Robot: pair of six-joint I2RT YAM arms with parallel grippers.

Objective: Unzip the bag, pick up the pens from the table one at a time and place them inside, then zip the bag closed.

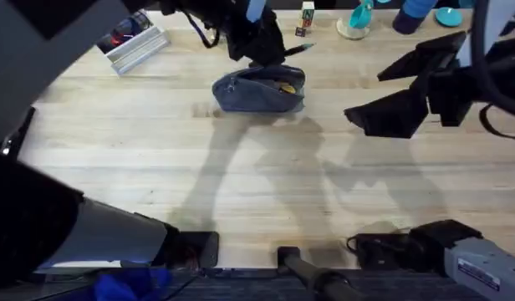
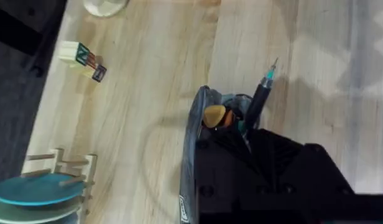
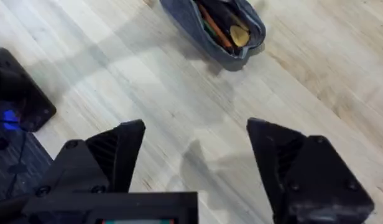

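The blue-grey bag (image 1: pixel 259 90) lies unzipped at the far middle of the table (image 1: pixel 241 167), with a yellow-orange item and pens showing in its mouth (image 3: pixel 224 26). My left gripper (image 1: pixel 270 52) hovers just behind the bag, shut on a slim black pen (image 1: pixel 296 50). In the left wrist view the pen (image 2: pixel 260 98) rises from the gripper (image 2: pixel 244 134) with its teal tip up, over the open bag (image 2: pixel 194 134). My right gripper (image 1: pixel 381 109) hangs open to the right of the bag, nothing between its fingers (image 3: pixel 120 152).
A metal tray (image 1: pixel 139 46) sits at the far left. Small printed blocks (image 1: pixel 306 17), a teal cup on a coaster (image 1: pixel 355 21) and blue dishes (image 1: pixel 425 12) line the far edge. A rack of teal plates (image 2: pixel 42 190) stands nearby. A black device (image 3: pixel 17 93) lies on the table.
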